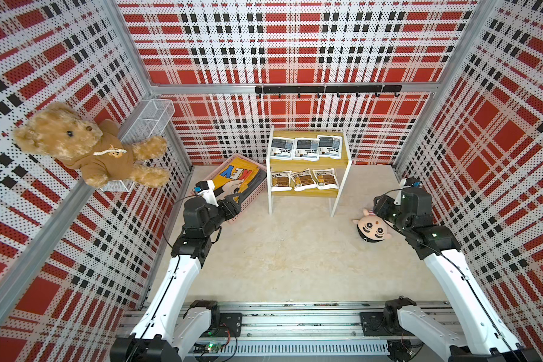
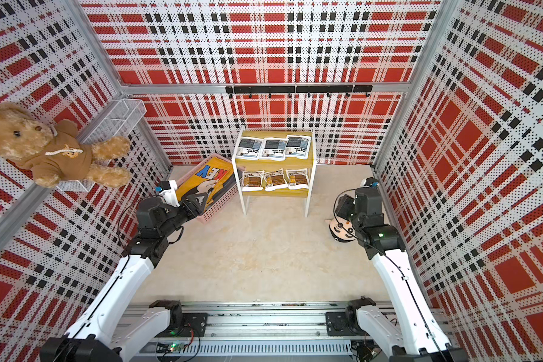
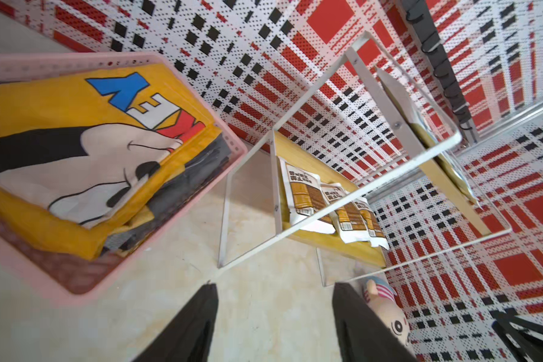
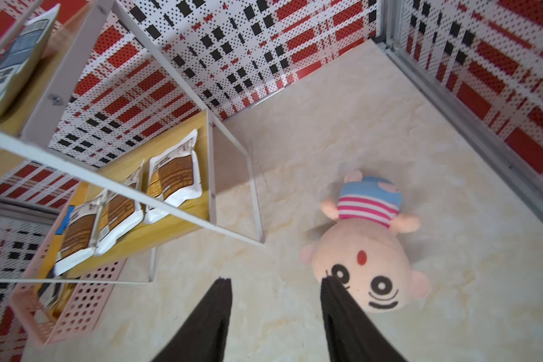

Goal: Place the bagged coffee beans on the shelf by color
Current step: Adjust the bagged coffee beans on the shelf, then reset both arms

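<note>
The shelf (image 1: 308,163) stands against the back wall, seen in both top views (image 2: 273,163). Three grey-blue bagged coffee beans (image 1: 305,149) lie side by side on its upper board. Three brown bagged coffee beans (image 1: 304,180) lie in a row on the lower board, also in the left wrist view (image 3: 304,194) and the right wrist view (image 4: 173,175). My left gripper (image 3: 275,285) is open and holds nothing, hovering over the floor left of the shelf beside the pink basket. My right gripper (image 4: 276,280) is open and holds nothing, to the right of the shelf above the doll.
A pink slatted basket (image 3: 232,147) with a folded yellow garment (image 1: 232,175) sits left of the shelf. A plush doll (image 4: 364,263) lies on the floor at the right. A teddy bear (image 1: 85,147) and a white wire basket (image 1: 152,120) hang on the left wall.
</note>
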Available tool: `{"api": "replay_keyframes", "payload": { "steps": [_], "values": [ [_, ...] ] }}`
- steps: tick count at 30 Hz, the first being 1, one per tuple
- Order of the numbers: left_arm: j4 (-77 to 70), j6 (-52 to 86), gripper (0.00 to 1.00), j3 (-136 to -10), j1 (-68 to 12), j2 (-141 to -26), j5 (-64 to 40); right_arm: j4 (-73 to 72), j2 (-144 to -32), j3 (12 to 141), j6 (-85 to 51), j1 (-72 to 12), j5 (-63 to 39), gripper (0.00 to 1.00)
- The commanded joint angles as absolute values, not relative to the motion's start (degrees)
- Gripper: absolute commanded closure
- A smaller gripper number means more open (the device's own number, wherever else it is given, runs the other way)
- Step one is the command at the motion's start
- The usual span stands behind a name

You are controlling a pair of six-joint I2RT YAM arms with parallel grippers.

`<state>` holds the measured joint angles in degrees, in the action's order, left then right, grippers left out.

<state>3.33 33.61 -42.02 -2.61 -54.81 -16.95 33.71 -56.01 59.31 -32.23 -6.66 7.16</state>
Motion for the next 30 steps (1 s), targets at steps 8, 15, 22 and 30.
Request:
{"api": "replay_keyframes", "payload": {
  "steps": [8, 15, 22, 30],
  "values": [
    [-4.6, 25.9, 0.01, -32.5, -2.0, -47.8, 2.2, 2.5, -55.2, 42.8, -17.4, -5.1, 16.1, 0.17],
    [-14.5, 23.7, 0.01, -25.9, -1.4, -48.2, 5.3, -7.7, -64.8, 40.4, -14.5, -4.3, 0.9, 0.17],
    [-16.3, 21.7, 0.01, -26.8, -0.4, -53.7, 5.1, -14.6, -71.4, 38.5, -21.5, -4.4, -3.1, 0.17],
    [-16.9, 21.4, 0.01, -27.6, 0.4, -56.4, 5.2, -17.5, -73.9, 33.1, -31.1, -5.7, -4.4, 0.17]
  ]
}}
